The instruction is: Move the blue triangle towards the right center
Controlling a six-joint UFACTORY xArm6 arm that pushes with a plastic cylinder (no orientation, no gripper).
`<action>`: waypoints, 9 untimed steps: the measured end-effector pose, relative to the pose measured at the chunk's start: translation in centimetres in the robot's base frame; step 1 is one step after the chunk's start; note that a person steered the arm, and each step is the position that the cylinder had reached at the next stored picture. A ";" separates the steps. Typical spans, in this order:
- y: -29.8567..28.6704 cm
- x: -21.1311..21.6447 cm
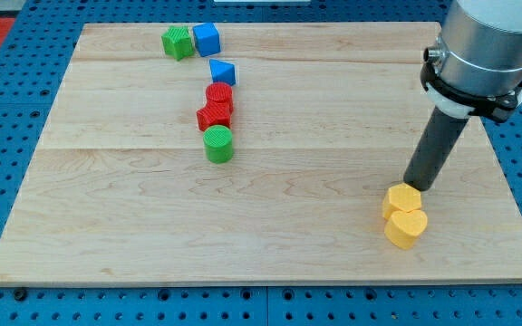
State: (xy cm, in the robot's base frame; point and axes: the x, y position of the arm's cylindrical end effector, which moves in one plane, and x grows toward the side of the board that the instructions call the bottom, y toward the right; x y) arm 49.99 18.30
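Note:
The blue triangle [222, 71] lies on the wooden board [107, 181] in the upper middle-left, just above a red block [219, 93]. My tip [414, 186] is far from it at the view's lower right, touching the top edge of a yellow block [402, 198]. A second yellow block, heart-shaped [406, 228], sits right below the first.
A green block [178, 42] and a blue cube [206, 38] sit near the view's top. Below the blue triangle run a red block, a second red block [212, 116] and a green cylinder [217, 144]. The arm's grey body [483, 45] hangs over the upper right.

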 end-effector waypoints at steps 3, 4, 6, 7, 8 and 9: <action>2.7 -1.5; 0.8 -3.2; -5.3 -12.3; -10.5 -15.4; -16.0 -16.4; -20.8 -16.5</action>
State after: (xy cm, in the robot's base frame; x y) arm 33.53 -2.53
